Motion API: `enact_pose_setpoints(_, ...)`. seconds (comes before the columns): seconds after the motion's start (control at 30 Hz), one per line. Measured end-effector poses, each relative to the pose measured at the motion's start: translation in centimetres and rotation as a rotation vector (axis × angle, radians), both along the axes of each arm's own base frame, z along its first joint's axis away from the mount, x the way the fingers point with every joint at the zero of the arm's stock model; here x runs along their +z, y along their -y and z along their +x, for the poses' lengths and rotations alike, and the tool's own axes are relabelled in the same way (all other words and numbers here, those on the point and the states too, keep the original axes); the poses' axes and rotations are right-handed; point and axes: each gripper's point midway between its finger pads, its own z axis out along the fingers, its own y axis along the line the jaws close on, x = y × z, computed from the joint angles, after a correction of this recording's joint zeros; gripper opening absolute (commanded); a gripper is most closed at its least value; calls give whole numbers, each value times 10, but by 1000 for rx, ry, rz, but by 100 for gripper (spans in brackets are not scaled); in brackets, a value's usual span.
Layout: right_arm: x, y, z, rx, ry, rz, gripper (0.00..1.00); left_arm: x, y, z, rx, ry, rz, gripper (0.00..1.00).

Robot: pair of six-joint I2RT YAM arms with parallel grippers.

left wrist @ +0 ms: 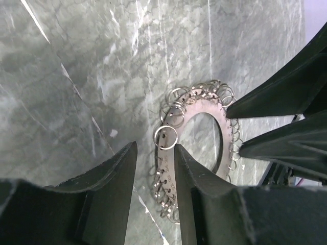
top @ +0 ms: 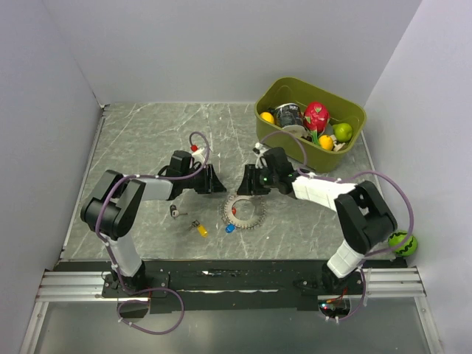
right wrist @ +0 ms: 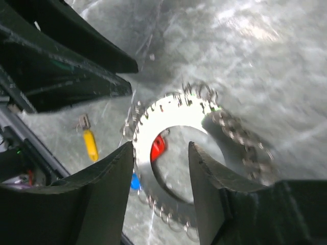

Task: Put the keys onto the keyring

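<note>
The keyring is a flat metal ring hung with many small rings and lies on the grey table between the arms. It carries a red cap and a blue cap. The yellow-capped key and the black-capped key lie loose to its left. My left gripper is open just beyond the ring's far left. In the left wrist view its jaws stand either side of the ring's rim. My right gripper is open at the ring's far side. Its jaws straddle the rim.
A green bin of toy fruit stands at the back right. A small watermelon ball lies by the right arm's base. Walls close in the left, back and right. The two grippers face each other closely over the ring.
</note>
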Motion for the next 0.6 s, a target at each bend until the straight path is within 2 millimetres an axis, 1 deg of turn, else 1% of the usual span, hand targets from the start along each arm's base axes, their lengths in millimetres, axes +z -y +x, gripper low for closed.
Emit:
enact_pose_setpoints(0.03,-2,-3,3,0,-2,-10,50,-1,0,1,-2,1,3,41)
enact_pose_setpoints(0.07,-4,-6,5,0,-7,-19,46,-2,1,3,-4,-1,5,41)
enact_pose_setpoints(0.13,-11,-10,7,-3,-24,-40,43,-4,3,6,-8,-6,7,41)
enact_pose_setpoints(0.3,-26,-11,12,-32,-73,-98,41,-12,3,6,-11,-24,13,41)
enact_pose_setpoints(0.5,-31,-11,10,-52,-93,-126,38,-14,4,5,-17,-31,9,41)
enact_pose_setpoints(0.6,-32,-14,7,-50,-102,-128,34,-13,5,4,-18,-31,7,40)
